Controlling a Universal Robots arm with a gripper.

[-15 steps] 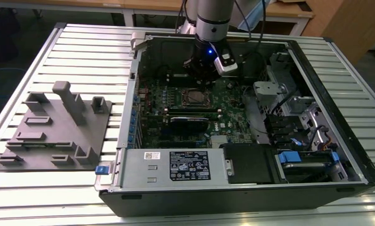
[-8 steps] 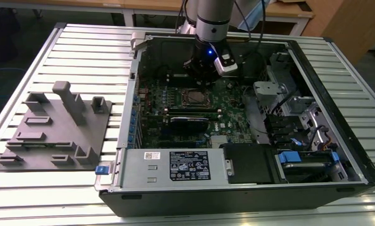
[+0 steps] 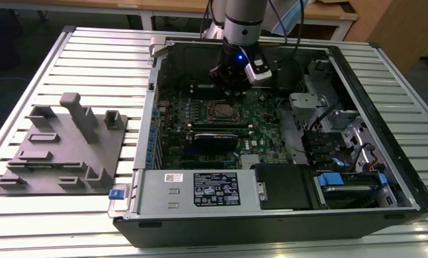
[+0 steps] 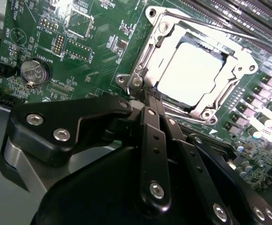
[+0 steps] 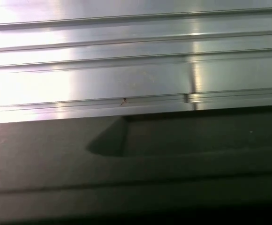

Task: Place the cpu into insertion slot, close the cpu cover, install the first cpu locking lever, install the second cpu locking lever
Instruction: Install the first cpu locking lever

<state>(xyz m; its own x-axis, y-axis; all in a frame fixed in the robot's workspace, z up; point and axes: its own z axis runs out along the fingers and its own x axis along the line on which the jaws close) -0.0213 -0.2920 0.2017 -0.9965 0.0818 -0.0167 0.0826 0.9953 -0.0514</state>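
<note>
The slatted aluminium table [image 3: 92, 54] carries an open black metal case [image 3: 271, 226] lying on its side. In the first wrist view the table's bright ribbed slats [image 5: 136, 56] run beside a dark matte surface [image 5: 136, 178].

On the exterior view's left, beside the case, a flat grey tray [image 3: 63, 145] sits on the table, moulded with upright posts and blocks.

Inside the case, a green board [image 3: 256, 121] covers the floor. A silver power box [image 3: 156, 193] sits along the near wall and bears a black label [image 3: 217, 189] with white print, with a small white sticker beside it. To the exterior view's right are black drive bays with blue plastic tabs [image 3: 328, 180]. A blue latch [image 3: 115, 193] sticks out at the case's near corner.

The grey arm [image 3: 242, 21] comes down into the case, with the gripper [image 3: 232, 94] just above the socket.

In the second wrist view the black, bolted gripper [image 4: 149, 98] has its jaws together at the socket's corner. I cannot tell whether they pinch anything thin.

The cover [image 4: 241, 58], a shiny steel frame, lies flat around the cpu [image 4: 192, 70]. The cpu's pale square metal top shows through the cover's window, seated in the socket.

The board [image 4: 103, 28] carries white lettering, and a round silver coin cell [image 4: 35, 71] sits well apart from the socket.
</note>
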